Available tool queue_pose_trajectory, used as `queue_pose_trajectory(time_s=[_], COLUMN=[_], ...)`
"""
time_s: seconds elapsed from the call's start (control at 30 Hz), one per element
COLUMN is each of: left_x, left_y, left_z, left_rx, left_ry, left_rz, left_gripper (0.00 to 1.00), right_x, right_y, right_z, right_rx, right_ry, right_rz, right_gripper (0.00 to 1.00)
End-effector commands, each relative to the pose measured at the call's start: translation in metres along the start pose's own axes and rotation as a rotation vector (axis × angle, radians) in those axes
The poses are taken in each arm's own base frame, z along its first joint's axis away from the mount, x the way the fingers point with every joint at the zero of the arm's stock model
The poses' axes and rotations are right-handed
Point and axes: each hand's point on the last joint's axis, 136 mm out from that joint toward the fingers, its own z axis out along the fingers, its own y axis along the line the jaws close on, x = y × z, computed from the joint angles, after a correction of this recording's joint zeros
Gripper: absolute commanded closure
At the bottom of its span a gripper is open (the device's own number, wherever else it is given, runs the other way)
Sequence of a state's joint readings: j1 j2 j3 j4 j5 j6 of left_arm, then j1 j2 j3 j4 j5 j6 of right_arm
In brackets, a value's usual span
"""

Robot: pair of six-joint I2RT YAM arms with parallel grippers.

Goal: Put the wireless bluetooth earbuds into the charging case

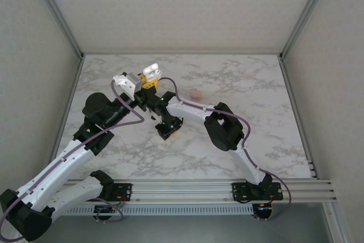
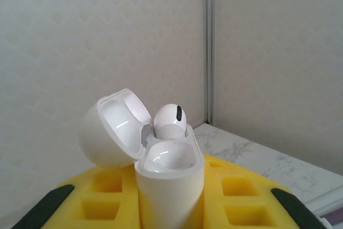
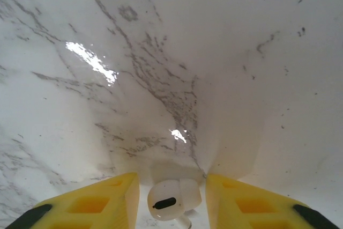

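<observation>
My left gripper (image 2: 169, 210) clamps the white case (image 2: 169, 178), lid flipped open, one earbud (image 2: 170, 122) seated inside. My right gripper (image 3: 171, 178), fingers spread, straddles a second earbud (image 3: 174, 199) lying on the marble table (image 3: 161, 52), narrow gaps either side.

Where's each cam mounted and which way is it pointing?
Top external: above and behind the robot, looking down on the marble table; left arm and right arm show.
Left wrist: looks along its yellow jaws, shut on the open charging case, toward the wall.
Right wrist: looks down at the table, its jaws flanking a white earbud.
Shared: top and left wrist both see the case.
</observation>
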State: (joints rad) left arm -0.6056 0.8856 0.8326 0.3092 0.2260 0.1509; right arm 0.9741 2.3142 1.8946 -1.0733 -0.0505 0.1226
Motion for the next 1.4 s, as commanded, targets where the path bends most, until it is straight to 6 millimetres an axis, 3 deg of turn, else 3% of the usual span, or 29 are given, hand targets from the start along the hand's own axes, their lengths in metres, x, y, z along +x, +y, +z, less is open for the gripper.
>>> queue_pose_trajectory(time_s=[0.0, 0.37, 0.6, 0.87, 1.13, 1.37], left_x=[-0.013, -0.013, -0.011, 0.003, 0.025, 0.050], left_y=[0.002, 0.002, 0.002, 0.002, -0.001, -0.008], left_z=[0.000, 0.002, 0.005, 0.016, 0.035, 0.054], left_rx=[-0.002, 0.002, 0.004, 0.017, 0.053, 0.099], left_ry=[-0.033, -0.029, -0.020, 0.005, 0.036, 0.067], left_rz=[0.006, 0.001, -0.001, -0.031, -0.088, -0.149], left_gripper=[0.93, 0.93, 0.93, 0.93, 0.93, 0.94], right_x=[0.007, 0.003, 0.001, 0.005, 0.026, 0.046], right_y=[0.001, -0.001, -0.027, -0.073, -0.132, -0.156], right_z=[0.010, 0.004, -0.024, -0.089, -0.172, -0.241], right_rx=[0.030, 0.028, -0.021, -0.164, -0.229, -0.248], right_ry=[0.048, 0.005, -0.089, -0.328, -0.626, -0.876], right_rz=[0.012, 0.077, 0.211, 0.442, 0.675, 0.795], right_gripper=[0.63, 0.71, 0.71, 0.71, 0.72, 0.71])
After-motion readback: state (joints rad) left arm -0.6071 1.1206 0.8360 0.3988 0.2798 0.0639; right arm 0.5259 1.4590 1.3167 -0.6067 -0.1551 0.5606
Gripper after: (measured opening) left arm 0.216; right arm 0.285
